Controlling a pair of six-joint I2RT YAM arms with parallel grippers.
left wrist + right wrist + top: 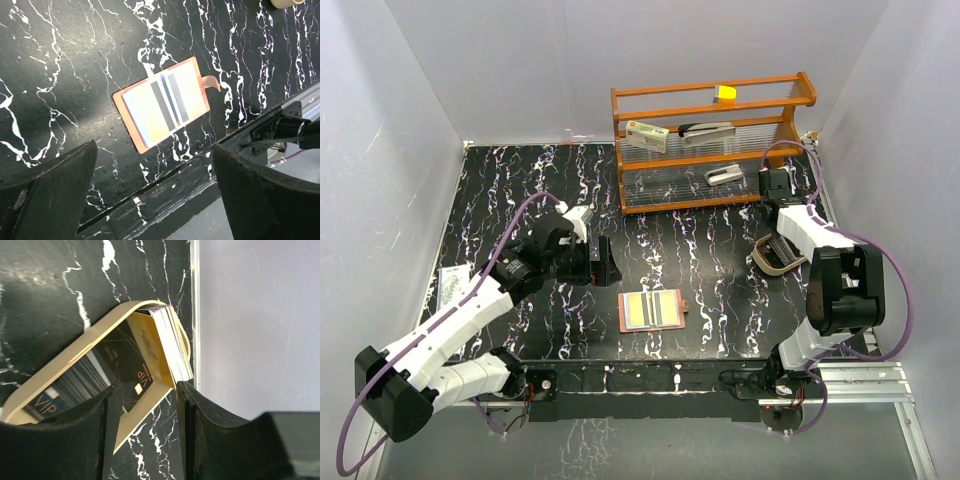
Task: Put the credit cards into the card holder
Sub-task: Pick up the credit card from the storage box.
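Note:
The reddish-brown card holder [623,312] lies open and flat near the table's front edge, also in the left wrist view [137,144]. Striped credit cards [655,309] lie side by side on its face, both yellow-orange with dark stripes. My left gripper [605,262] hangs open just left of and behind the holder, with nothing between its fingers [155,165]. My right gripper [776,205] is at the tan oval tray [765,262], jaws apart [149,387]. The tray rim [60,375] and a stack of cards on edge [170,345] sit just beyond its fingertips.
A wooden rack [710,140] stands at the back with a white packet [647,135], a yellow block [724,94] and metal items. A printed packet [452,285] lies at the left edge. The right wall [250,315] is close beside the tray.

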